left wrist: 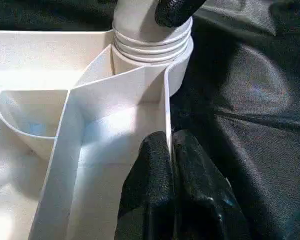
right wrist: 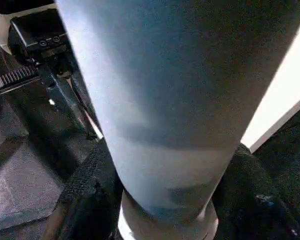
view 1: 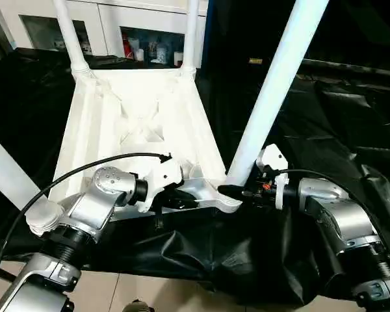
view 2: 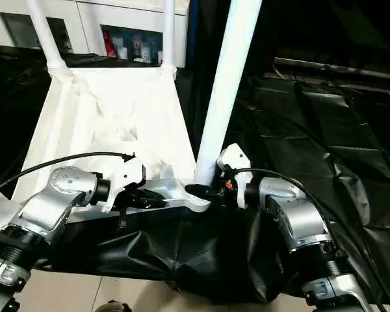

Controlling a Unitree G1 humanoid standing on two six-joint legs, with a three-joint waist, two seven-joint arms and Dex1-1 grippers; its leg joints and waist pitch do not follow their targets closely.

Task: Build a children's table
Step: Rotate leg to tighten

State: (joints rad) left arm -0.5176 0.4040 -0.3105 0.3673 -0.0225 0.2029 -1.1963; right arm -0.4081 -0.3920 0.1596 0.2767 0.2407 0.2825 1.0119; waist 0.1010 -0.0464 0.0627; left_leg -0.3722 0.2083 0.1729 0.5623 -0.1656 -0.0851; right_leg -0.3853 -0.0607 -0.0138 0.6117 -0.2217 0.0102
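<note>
The tabletop lay upside down on black sheeting, ribs up, with the white cabinet behind it. Two legs stood in the far corner sockets, and one leg rose from the near right socket. Our left fingers were closed on the thin near rim wall beside that socket. Our right fingers sat on both sides of this leg's base, half open; we could not tell if they pressed it.

We judged the plastic as light, stiff and smooth, so a leg may slip; taking it low, near the socket, seemed best. The leg tops were cut off, a fourth leg stood in the near left corner, and how deep the near right leg sat was unclear.
</note>
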